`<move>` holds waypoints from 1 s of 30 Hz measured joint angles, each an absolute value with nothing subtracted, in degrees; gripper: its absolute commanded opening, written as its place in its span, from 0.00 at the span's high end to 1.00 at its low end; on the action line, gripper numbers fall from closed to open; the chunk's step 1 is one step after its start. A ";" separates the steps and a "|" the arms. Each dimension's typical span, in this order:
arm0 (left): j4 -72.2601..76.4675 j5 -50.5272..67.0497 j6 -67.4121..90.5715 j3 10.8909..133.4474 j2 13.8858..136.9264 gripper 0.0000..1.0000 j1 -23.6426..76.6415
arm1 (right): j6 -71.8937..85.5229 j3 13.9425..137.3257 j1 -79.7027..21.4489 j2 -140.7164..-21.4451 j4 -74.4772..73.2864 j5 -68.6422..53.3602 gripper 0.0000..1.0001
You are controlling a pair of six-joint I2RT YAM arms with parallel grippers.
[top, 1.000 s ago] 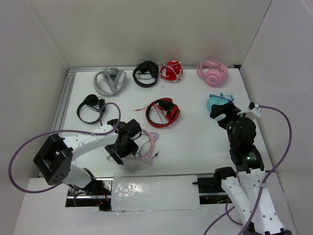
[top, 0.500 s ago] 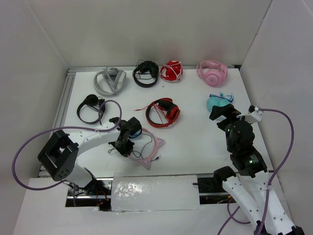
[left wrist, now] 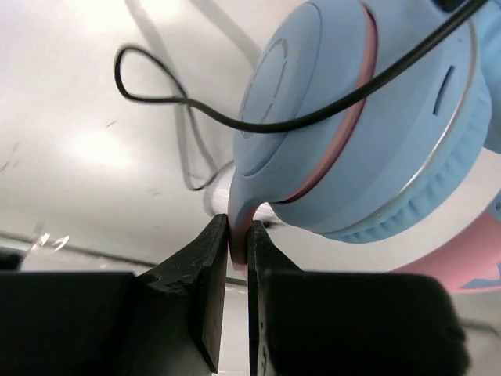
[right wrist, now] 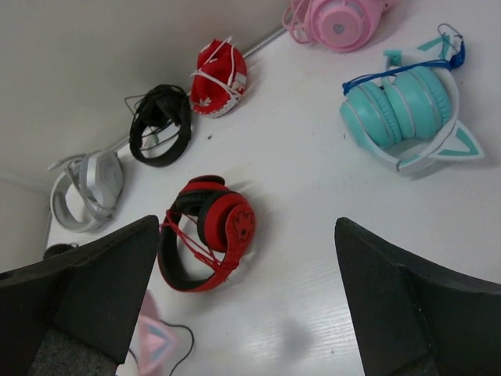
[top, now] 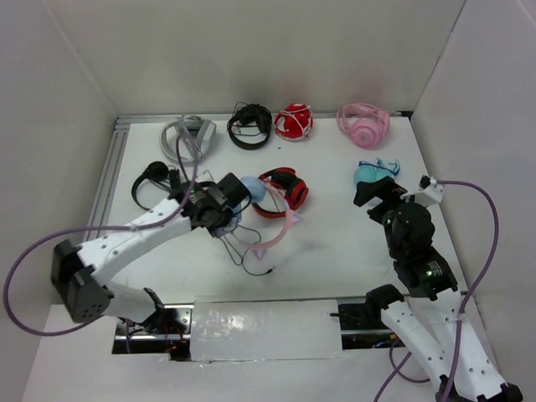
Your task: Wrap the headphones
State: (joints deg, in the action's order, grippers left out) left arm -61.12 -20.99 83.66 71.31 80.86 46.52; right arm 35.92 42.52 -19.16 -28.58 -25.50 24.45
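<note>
The headphones have light blue earcups, a pink band with cat ears and a thin dark cable. They hang above the table left of centre, and the cable trails down onto the surface. My left gripper is shut on the pink band end just under one earcup. In the left wrist view the fingers pinch that pink piece below the blue earcup, and the cable loops across the cup. My right gripper stands open and empty at the right; its wrist view catches one pink cat ear at the bottom left.
Red headphones lie right beside the lifted set. Teal cat-ear headphones sit near my right gripper. Along the back are grey, black, red-and-white and pink sets. Another black pair lies at the left. White walls enclose the table.
My left gripper has shut on the headphones' pink band and carried them up and back toward the red headphones, with the cable trailing. The right arm has barely moved.
</note>
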 measured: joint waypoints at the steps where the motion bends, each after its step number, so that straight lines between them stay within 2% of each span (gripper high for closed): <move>1: -59.81 -21.58 80.62 73.21 78.48 1.00 46.85 | 35.86 42.54 -19.16 -28.84 -25.52 23.75 0.00; 5: -50.22 -21.58 66.19 75.96 65.89 1.00 46.44 | 33.95 42.54 -19.29 -28.51 -25.26 18.74 0.00; 10: -40.18 -16.03 49.63 77.19 53.01 1.00 43.05 | 30.15 41.17 -19.42 -24.80 -22.68 8.34 0.00; 15: -38.11 -8.78 40.07 84.99 51.92 1.00 42.02 | 26.00 32.10 -19.62 -17.89 -11.81 -6.92 0.00; 19: -39.29 -2.66 35.07 96.51 58.02 1.00 41.95 | 22.94 22.37 -22.41 -19.49 -1.48 -16.99 0.00; 21: -40.23 -0.49 33.63 102.41 61.56 1.00 41.91 | 20.45 20.23 -27.97 -22.28 0.84 -17.10 0.00; 25: -41.56 3.01 31.70 109.82 67.57 1.00 41.78 | 12.97 19.81 -48.12 -31.05 6.81 -7.16 0.00; 28: -43.35 4.67 31.48 110.96 69.49 1.00 41.76 | 8.84 21.56 -60.23 -42.85 12.67 -0.14 0.00; 30: -44.60 5.15 31.48 110.98 70.13 1.00 41.69 | 7.38 24.69 -63.35 -53.30 16.01 2.20 0.00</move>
State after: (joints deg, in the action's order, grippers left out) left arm -44.60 5.15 31.48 110.98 70.13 41.69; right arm 7.38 24.69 -63.35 -53.30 16.01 2.20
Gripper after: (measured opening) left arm 0.239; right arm 0.994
